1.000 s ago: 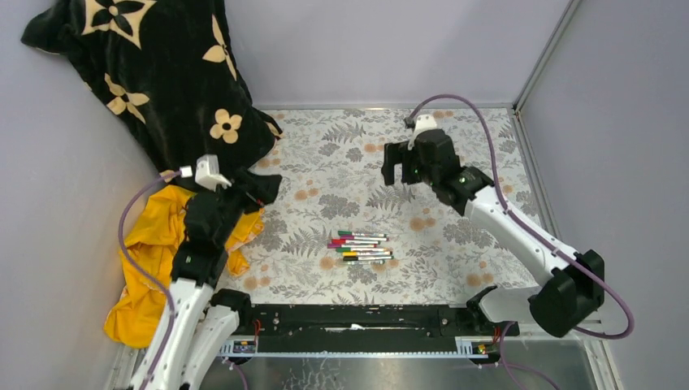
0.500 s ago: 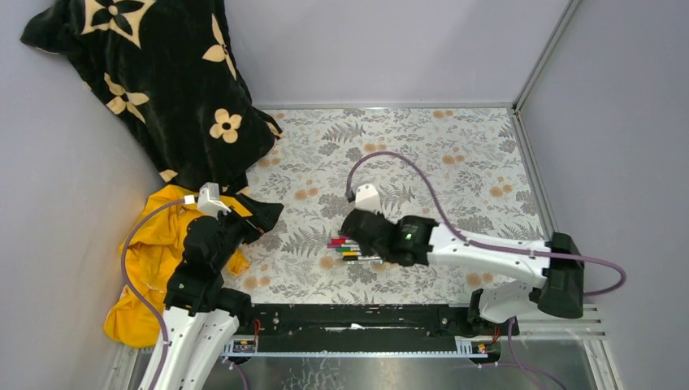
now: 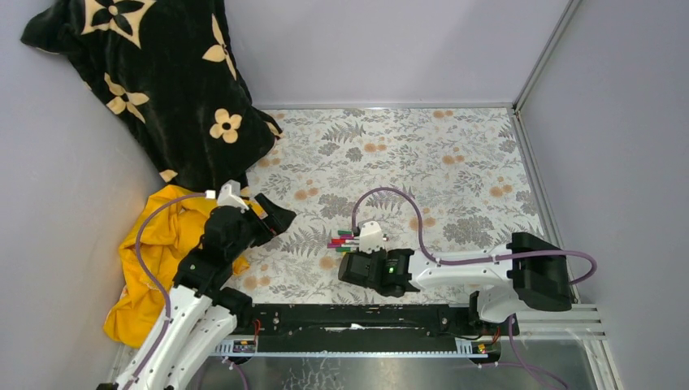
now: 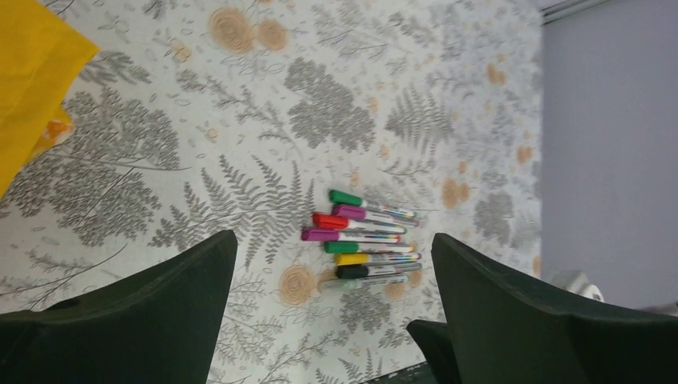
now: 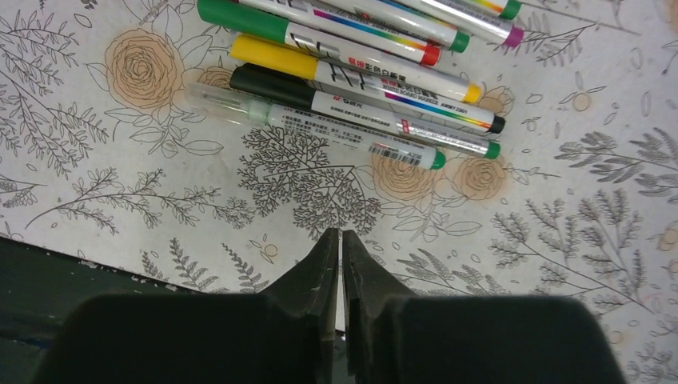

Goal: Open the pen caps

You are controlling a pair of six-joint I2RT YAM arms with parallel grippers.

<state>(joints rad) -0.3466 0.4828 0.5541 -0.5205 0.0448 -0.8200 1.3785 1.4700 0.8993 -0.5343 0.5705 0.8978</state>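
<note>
Several marker pens (image 4: 364,240) lie side by side on the floral cloth, caps pointing left. Their pen caps are all on: green (image 4: 345,197), red (image 4: 329,221), magenta (image 4: 318,234), yellow (image 5: 264,53), black (image 5: 268,82) and one translucent cap (image 5: 228,100). From above only the cap ends (image 3: 343,238) show, since my right arm covers the barrels. My right gripper (image 5: 341,234) is shut and holds nothing; it sits low on the near side of the row, apart from the closest pen. Well to the left of the pens, my left gripper (image 4: 333,238) hangs wide open and empty, facing them.
A crumpled yellow cloth (image 3: 154,252) lies at the left under my left arm. A black blanket with cream flowers (image 3: 162,81) drapes the back left corner. The black base rail (image 3: 349,317) runs along the near edge, close behind my right gripper. Grey walls enclose the table.
My right arm swung from the back of the table down to the near side of the pens, and its jaws closed. My left arm crept lower and nearer to the pens, still open.
</note>
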